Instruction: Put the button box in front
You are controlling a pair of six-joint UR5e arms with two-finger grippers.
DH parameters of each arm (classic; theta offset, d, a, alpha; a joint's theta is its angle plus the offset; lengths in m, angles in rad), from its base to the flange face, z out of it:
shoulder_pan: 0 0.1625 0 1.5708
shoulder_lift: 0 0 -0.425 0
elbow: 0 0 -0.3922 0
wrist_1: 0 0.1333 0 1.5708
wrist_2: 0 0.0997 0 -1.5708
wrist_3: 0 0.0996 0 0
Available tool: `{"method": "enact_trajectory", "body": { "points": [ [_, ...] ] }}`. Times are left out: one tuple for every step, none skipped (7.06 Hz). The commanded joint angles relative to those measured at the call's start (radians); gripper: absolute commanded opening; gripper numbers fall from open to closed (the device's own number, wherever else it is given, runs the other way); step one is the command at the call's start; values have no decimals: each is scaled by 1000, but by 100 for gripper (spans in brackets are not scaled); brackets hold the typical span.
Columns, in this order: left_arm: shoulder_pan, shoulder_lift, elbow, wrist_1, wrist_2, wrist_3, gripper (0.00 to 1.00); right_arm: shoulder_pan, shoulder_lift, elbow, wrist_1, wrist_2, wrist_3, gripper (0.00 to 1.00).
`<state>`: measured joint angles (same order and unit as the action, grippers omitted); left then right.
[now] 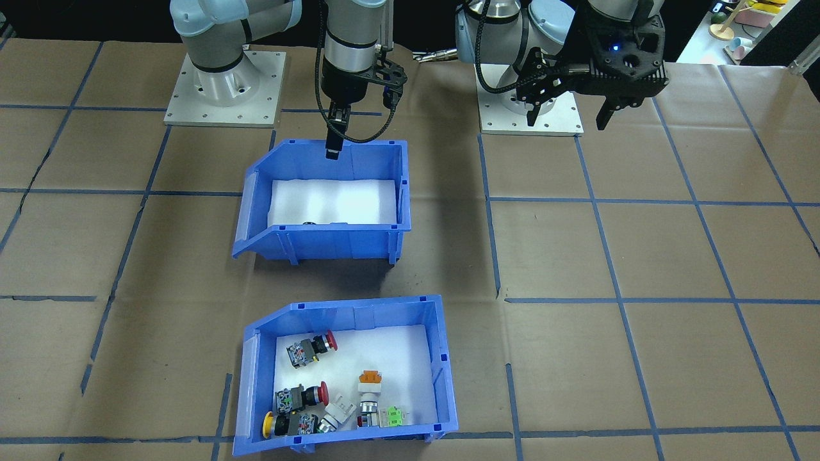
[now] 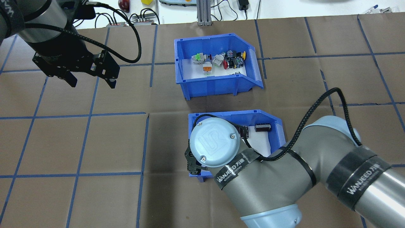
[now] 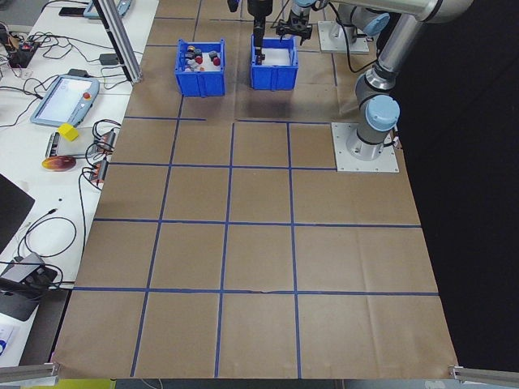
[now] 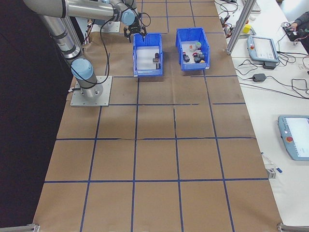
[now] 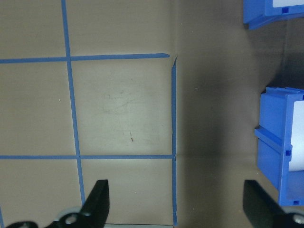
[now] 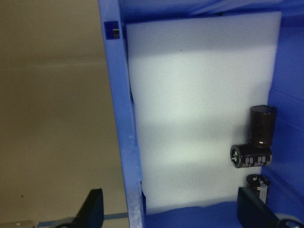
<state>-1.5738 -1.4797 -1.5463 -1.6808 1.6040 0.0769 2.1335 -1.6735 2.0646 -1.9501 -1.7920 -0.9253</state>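
Right claw (image 6: 171,211), fingers apart, straddles the other blue bin's (image 1: 323,243) wall, upper centre; left claw (image 2: 90,80) apart, idle; button box (image 1: 349,378) untouched, presumably blocked.

You see the left gripper (image 5: 173,204) with its two dark fingertips (image 5: 98,199) spread wide above brown paper (image 5: 123,109) crossed by blue tape lines (image 5: 173,137). A blue bin (image 5: 278,142) sits at the right edge, another blue corner (image 5: 270,12) top right.
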Motion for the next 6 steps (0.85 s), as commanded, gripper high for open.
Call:
{"method": "enact_trajectory", "body": {
  "points": [
    [0, -1, -1, 6, -3, 9, 99, -137, -93, -65, 165, 2, 0, 100],
    [0, 2, -1, 4, -3, 7, 99, -217, -138, -76, 162, 6, 6, 100],
    [0, 4, -1, 4, -1, 7, 99, -315, -152, -89, 162, 8, 41, 100],
    [0, 6, -1, 4, -1, 7, 99, -386, -149, -119, 162, 34, 81, 100],
    [0, 6, -1, 4, -1, 6, 99, -456, -141, -150, 166, 113, 173, 100],
    [0, 6, 0, 4, -1, 3, 99, -505, -126, -171, 168, 118, 366, 100]
  ]
}}
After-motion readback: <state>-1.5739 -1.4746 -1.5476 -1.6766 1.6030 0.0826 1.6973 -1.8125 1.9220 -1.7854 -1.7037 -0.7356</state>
